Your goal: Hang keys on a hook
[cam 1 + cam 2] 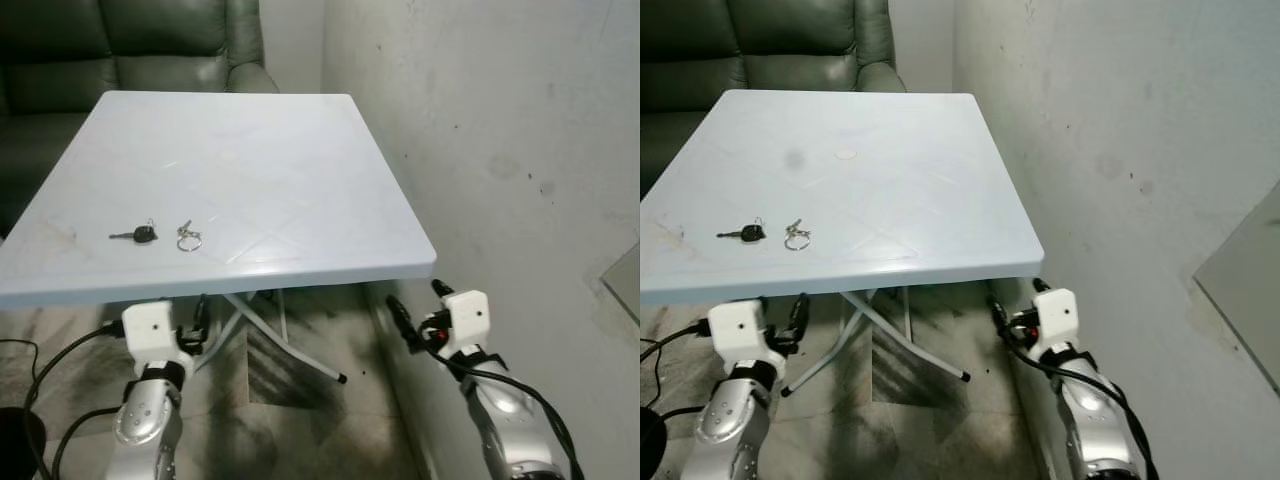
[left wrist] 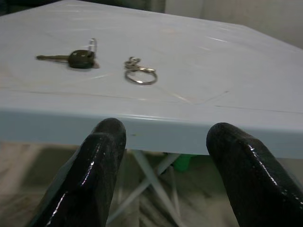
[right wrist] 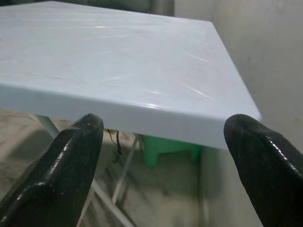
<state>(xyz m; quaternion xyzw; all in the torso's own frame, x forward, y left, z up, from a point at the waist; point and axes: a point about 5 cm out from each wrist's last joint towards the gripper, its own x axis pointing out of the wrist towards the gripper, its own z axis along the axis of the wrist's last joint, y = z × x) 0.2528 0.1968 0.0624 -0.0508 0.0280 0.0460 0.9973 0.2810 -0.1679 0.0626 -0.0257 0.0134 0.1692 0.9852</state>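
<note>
Starting point: keys lie untouched on table, at my 11 o'clock; both grippers, left and right, spread empty below its edge; I see no hook.

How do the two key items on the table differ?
The black-headed key has a bulky dark head and a long blade; the key ring is a bare metal loop with a small attachment. The black-headed key lies farther left. Both rest flat near the table's front edge, apart.

The worktop hides part of its own legs. The sofa behind the worktop is cut off. The keys are small but countable.
</note>
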